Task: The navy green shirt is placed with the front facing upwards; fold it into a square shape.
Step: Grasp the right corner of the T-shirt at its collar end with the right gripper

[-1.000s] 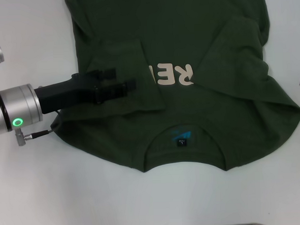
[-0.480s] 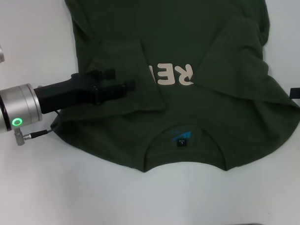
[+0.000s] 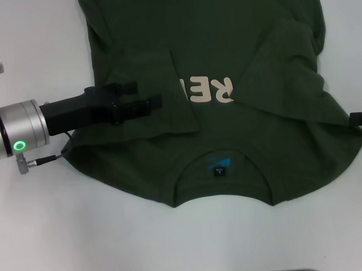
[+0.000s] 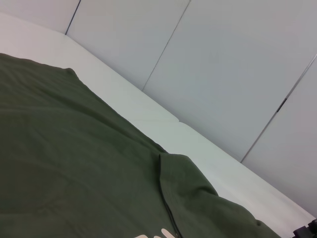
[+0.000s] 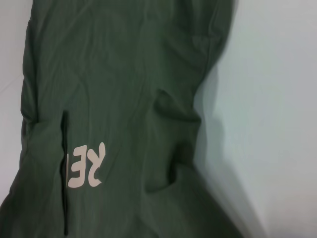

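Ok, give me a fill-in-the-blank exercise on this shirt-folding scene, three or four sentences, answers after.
1. The left gripper lies over the shirt's folded-in ____ sleeve.
2. The cream letters still showing on the chest read ____.
3. The neck label lies at the shirt's end ____ to the robot.
4. The right gripper shows only at the head view's ____ edge.

Missing words: left; RE; nearest; right
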Controlling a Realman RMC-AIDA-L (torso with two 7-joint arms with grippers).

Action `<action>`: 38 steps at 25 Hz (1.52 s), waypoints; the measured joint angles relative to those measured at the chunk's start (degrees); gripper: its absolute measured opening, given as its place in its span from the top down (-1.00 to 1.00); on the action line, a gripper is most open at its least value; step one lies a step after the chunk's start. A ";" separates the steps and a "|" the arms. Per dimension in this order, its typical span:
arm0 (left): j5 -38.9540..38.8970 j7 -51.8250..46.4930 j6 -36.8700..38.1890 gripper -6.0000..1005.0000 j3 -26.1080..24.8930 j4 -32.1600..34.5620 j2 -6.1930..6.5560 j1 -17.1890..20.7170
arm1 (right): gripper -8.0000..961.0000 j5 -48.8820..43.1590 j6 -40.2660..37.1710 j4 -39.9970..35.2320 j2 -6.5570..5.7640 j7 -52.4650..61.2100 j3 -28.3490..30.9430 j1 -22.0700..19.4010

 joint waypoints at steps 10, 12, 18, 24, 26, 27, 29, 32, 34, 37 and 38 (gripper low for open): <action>-0.03 0.00 -0.07 -0.73 -0.10 0.09 0.01 0.05 | -0.56 0.00 -0.55 -0.01 0.69 -0.28 0.01 -0.29; -0.03 0.00 -0.14 -0.73 -0.10 0.09 0.01 -0.03 | -0.56 0.01 -0.65 -0.01 0.69 -0.31 0.12 -0.54; -0.03 0.00 -0.26 -0.72 -0.08 0.08 0.01 -0.14 | -0.56 0.25 -0.76 -0.06 0.88 -0.99 0.44 -1.21; -0.03 0.00 -0.27 -0.72 -0.09 0.08 0.01 -0.35 | -0.49 0.34 -0.62 -0.18 1.38 -1.31 0.50 -1.22; -0.03 0.00 -0.27 -0.72 -0.09 0.08 0.02 -0.37 | -0.46 0.42 -0.50 -0.16 1.49 -1.35 0.51 -1.22; -0.03 0.00 -0.26 -0.71 -0.09 0.08 0.04 -0.37 | -0.45 0.46 -0.47 -0.14 1.55 -1.37 0.52 -1.22; -0.03 0.00 -0.27 -0.71 -0.09 0.08 0.12 -0.42 | -0.42 0.48 -0.44 -0.12 1.60 -1.38 0.56 -1.22; -0.03 0.00 -0.27 -0.71 -0.08 0.08 0.16 -0.47 | -0.38 0.43 -0.07 -0.03 1.69 -1.27 0.58 -1.26; -0.06 0.00 -0.27 -0.71 -0.08 0.08 0.18 -0.48 | -0.36 0.31 0.01 0.13 1.72 -1.26 0.72 -1.30; -0.16 0.00 -0.26 -0.71 -0.08 0.08 0.19 -0.48 | -0.32 0.22 0.00 0.14 1.74 -1.30 1.32 -1.31; -0.16 0.00 -0.26 -0.71 -0.08 0.08 0.19 -0.48 | -0.30 0.22 -0.03 0.14 1.74 -1.30 1.55 -1.30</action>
